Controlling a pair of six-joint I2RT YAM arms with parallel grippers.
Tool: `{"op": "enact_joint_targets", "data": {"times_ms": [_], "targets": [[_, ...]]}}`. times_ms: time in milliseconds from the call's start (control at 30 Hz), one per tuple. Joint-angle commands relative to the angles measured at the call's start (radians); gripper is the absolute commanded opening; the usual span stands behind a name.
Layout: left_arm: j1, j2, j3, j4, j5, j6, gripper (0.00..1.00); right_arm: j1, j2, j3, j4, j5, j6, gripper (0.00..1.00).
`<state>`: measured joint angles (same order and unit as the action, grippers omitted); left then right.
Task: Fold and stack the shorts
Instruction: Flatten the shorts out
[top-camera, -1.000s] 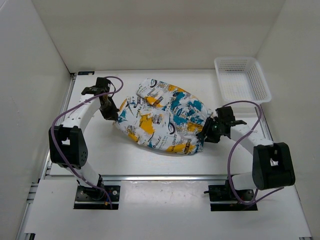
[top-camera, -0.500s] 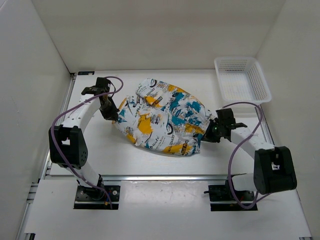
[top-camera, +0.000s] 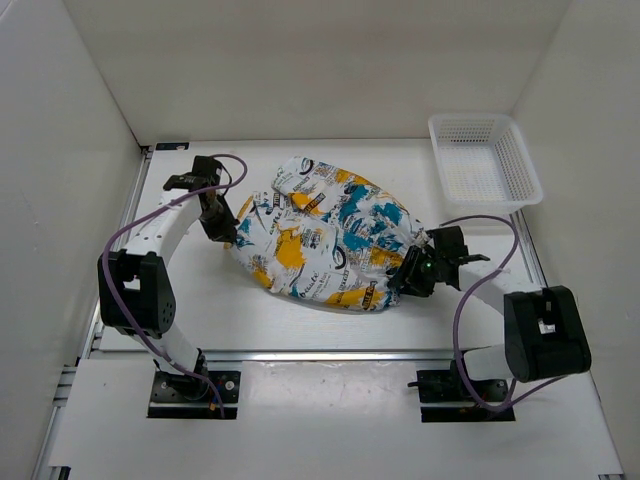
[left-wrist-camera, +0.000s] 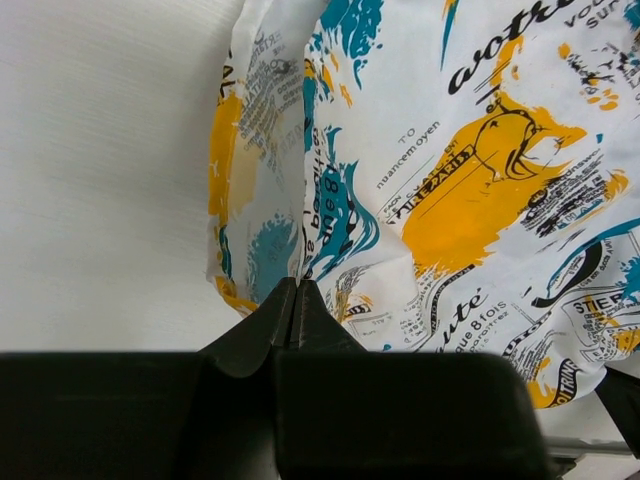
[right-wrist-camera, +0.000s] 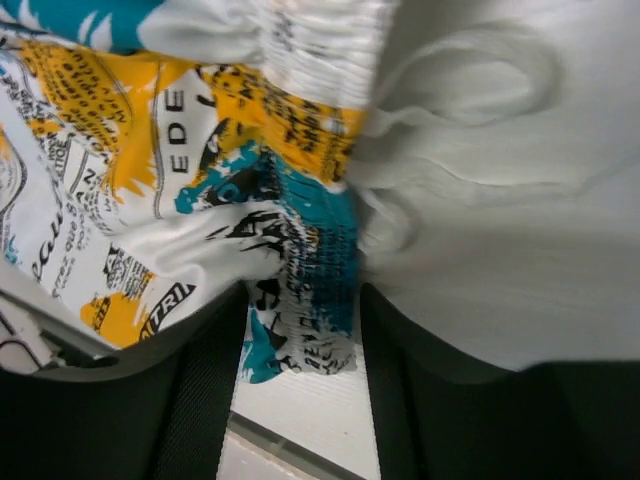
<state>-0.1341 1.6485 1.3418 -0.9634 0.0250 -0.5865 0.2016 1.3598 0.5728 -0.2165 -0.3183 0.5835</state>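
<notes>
Right tool (top-camera: 404, 274) nearest, open around gathered waistband of shorts (top-camera: 320, 235), at their near right edge. Shorts bunched in a heap mid-surface (top-camera: 210, 300), stretched between both tools. Farther back, left tool (top-camera: 222, 232) pinched shut on left edge fold. Beyond, far right corner: basket (top-camera: 485, 160), well apart from shorts.

This is a robot lab cell. A bare white bench (top-camera: 200, 300) is boxed in by plain white walls (top-camera: 300, 70) at its far, left and right edges. A left arm (top-camera: 160, 230) and a right arm (top-camera: 495, 290) are bolted on black plates (top-camera: 195, 392) at the near edge by an aluminium rail (top-camera: 300, 356), with loose purple cables (top-camera: 480, 214). A white mesh basket (top-camera: 485, 160) sits in the far right corner.
</notes>
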Motion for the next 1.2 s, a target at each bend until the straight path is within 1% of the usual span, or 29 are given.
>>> {"op": "enact_joint_targets", "data": {"times_ms": [0,33,67,100,133,167,200,300,333,400,467,567,733,833,1000,1100,1167], "targets": [[-0.006,-0.01,-0.02,0.002,0.012,0.008,0.1,0.004,0.042,-0.037,0.075,-0.065,0.022,0.48],[-0.006,-0.01,-0.02,0.011,0.012,0.008,0.1,0.013,0.042,-0.037,0.075,-0.065,0.022,0.43],[-0.006,-0.01,-0.029,0.011,0.012,0.008,0.1,0.013,0.042,-0.037,0.075,-0.065,0.022,0.35],[-0.006,-0.01,-0.029,0.011,0.012,0.008,0.1,0.013,0.042,-0.027,0.066,-0.065,0.013,0.16],[-0.006,-0.01,-0.029,0.011,0.012,0.008,0.1,0.013,0.018,-0.027,0.045,-0.056,0.013,0.06],[-0.006,-0.01,-0.029,0.011,0.012,0.008,0.1,0.013,0.001,-0.013,0.029,-0.045,0.004,0.0],[-0.006,-0.01,-0.029,0.011,0.003,0.008,0.1,0.013,-0.019,0.001,0.011,-0.006,0.004,0.0],[-0.006,-0.029,-0.029,0.011,0.003,0.008,0.1,0.013,-0.16,0.03,-0.067,0.067,0.004,0.0],[-0.006,-0.041,-0.029,0.011,0.003,0.008,0.1,0.013,-0.184,0.053,-0.108,0.102,-0.005,0.0],[-0.006,-0.052,-0.029,0.0,0.003,0.008,0.1,0.013,-0.244,0.074,-0.147,0.123,-0.005,0.0],[-0.006,-0.061,-0.016,-0.009,0.003,0.008,0.1,0.013,-0.269,0.094,-0.193,0.134,-0.016,0.0],[-0.006,-0.052,0.009,-0.018,0.003,0.008,0.1,0.013,-0.295,0.107,-0.216,0.143,-0.027,0.0],[-0.006,0.02,0.112,-0.04,-0.008,0.008,0.1,0.004,-0.344,0.121,-0.268,0.24,-0.036,0.0],[-0.006,0.088,0.219,-0.07,-0.03,0.017,0.1,0.004,-0.344,0.168,-0.294,0.294,-0.045,0.0],[0.014,0.241,0.388,-0.118,-0.039,0.027,0.1,-0.028,-0.266,0.196,-0.304,0.329,-0.054,0.0],[0.014,0.312,0.446,-0.118,-0.02,0.045,0.1,-0.041,-0.206,0.208,-0.262,0.338,-0.054,0.0],[0.014,0.344,0.459,-0.13,-0.011,0.045,0.1,-0.051,-0.162,0.219,-0.238,0.338,-0.054,0.0]]}}
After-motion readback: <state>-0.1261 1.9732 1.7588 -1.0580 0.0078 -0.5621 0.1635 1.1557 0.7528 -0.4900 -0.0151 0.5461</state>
